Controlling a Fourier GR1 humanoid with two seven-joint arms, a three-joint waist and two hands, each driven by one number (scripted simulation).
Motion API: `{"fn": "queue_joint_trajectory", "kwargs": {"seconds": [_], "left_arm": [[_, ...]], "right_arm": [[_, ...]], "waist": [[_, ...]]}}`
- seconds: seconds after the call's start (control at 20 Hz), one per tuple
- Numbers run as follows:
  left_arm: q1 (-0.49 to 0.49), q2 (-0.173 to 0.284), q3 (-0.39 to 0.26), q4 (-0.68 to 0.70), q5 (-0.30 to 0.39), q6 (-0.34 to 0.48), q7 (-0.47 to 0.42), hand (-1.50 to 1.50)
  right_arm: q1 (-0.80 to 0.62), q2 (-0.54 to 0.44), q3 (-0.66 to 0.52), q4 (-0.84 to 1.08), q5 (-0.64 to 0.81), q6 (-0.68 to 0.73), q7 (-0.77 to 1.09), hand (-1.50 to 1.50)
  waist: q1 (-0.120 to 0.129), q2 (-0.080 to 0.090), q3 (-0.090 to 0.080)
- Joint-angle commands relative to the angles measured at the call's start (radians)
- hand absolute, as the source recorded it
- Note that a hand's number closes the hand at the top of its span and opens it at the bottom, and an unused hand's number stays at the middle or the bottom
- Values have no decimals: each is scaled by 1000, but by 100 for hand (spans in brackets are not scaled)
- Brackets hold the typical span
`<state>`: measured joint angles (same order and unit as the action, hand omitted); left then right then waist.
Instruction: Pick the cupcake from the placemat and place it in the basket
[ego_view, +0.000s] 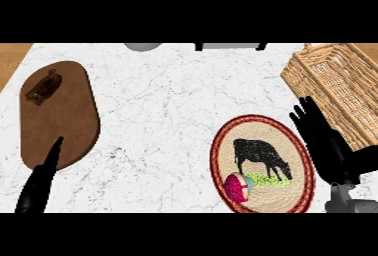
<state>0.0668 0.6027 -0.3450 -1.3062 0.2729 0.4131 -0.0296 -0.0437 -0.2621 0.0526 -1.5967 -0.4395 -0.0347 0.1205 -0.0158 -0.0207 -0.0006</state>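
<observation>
**Cupcake waits on the mat, right hand poised beside it**

The cupcake (238, 187) lies on its side at the near-left edge of the oval placemat (295, 140), pink top turned toward the mat's rim, just left of the green patch under the printed cow. Nothing touches it, so the pick has not yet been made.

The right hand (325, 142) hangs over the mat's right rim, its fingers (304, 114) straight and released, holding nothing. The cupcake sits below and to the left of those fingertips, near but apart. I judge the hand stands here because it is the nearer one to both the mat and the goal: the wicker basket (332, 80) rises just beyond the fingertips, up and to the right.

Far to the left of those fingers, the left hand (40, 182) rests at the lower edge, fingers straight and empty, overlapping the near end of a wooden cutting board (63, 120) that carries a small brown item (43, 89). All of it stands on the marble bench (162, 100).
</observation>
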Motion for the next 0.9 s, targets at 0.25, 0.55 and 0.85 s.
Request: {"fn": "queue_joint_trajectory", "kwargs": {"seconds": [0.25, 0.55, 0.85], "left_arm": [[-151, -16, 14, -79, 14, -27, 53, 0], [-164, -34, -2, -79, 43, -71, 82, 0], [-155, -24, 36, -58, 63, -47, 113, 0]], "right_arm": [[-105, -233, 81, -292, 473, 5, -329, 150], [-136, -206, 303, -400, 857, -100, -568, -150], [-22, -226, 266, -413, 1252, -347, -456, -150]], "waist": [[-63, -13, -6], [-32, -5, 0], [-129, -26, -8]]}}
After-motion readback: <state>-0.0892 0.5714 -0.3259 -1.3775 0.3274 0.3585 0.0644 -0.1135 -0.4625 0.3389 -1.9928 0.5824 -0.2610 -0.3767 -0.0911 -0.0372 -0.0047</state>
